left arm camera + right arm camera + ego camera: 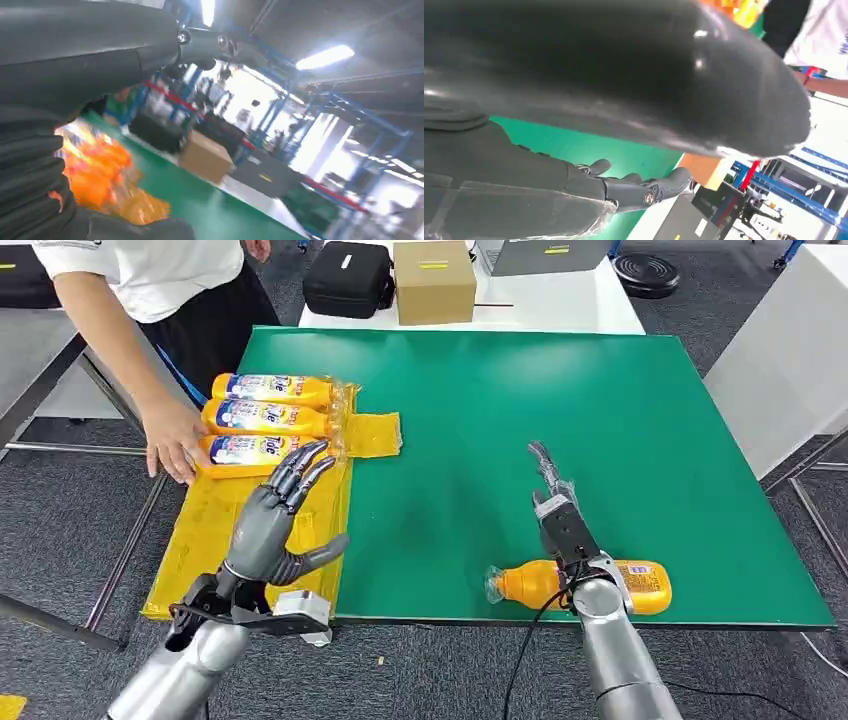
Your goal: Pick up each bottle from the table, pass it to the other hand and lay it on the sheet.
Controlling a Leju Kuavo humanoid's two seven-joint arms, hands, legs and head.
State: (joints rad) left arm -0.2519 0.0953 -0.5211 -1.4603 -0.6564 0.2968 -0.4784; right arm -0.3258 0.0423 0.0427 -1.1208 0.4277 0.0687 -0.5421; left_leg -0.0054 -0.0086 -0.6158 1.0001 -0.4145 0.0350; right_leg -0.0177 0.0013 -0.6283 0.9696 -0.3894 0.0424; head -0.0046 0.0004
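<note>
Three orange bottles (262, 418) with blue and white labels lie side by side at the far end of the yellow sheet (200, 530), on the table's left. A fourth orange bottle (640, 586) lies on its side near the green table's front edge, partly hidden by my right wrist. My right hand (552, 498) is open with fingers stretched forward, hovering just beyond that bottle and holding nothing. My left hand (280, 512) is open over the sheet, fingers spread towards the three bottles; its dark fingers (90, 55) fill much of the left wrist view.
A person stands at the table's left with a hand (172, 440) resting by the nearest bottle on the sheet. A cardboard box (433, 280) and a black case (348, 278) stand on a white table behind. The green table (560, 400) spreads out on the right.
</note>
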